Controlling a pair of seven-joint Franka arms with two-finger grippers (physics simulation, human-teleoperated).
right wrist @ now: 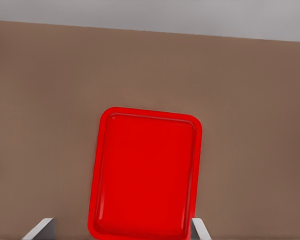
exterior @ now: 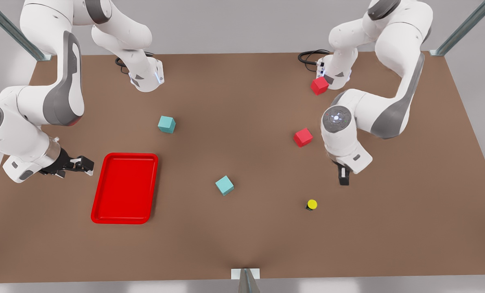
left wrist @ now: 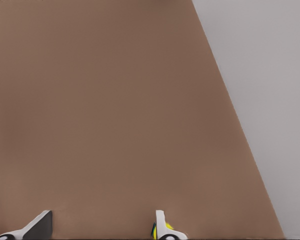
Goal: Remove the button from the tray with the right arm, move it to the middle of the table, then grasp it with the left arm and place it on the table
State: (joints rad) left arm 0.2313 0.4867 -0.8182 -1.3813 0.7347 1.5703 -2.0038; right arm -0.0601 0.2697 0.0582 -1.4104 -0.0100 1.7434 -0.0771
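Brown matte surface carrying the following items; red tray, shallow and rimmed, lying flat toward the front view's left edge, nothing visible in it; button, yellow cap on a dark body, standing on the bare surface toward the front view's right, well apart from the tray and nearer the near edge than the far one; teal cube beyond the tray's far end; second teal cube between tray and button; red cube right of centre; second red cube near the far edge, just beside an arm base.

Right gripper hanging just beside the tray's long side, toward the front view's left edge; jaws spread wide with nothing between them, the tray seen lying beyond the fingertips in the right wrist view.

Left gripper poised above the surface just beyond the button; jaws parted wide and holding nothing; the button showing beside one fingertip in the left wrist view.
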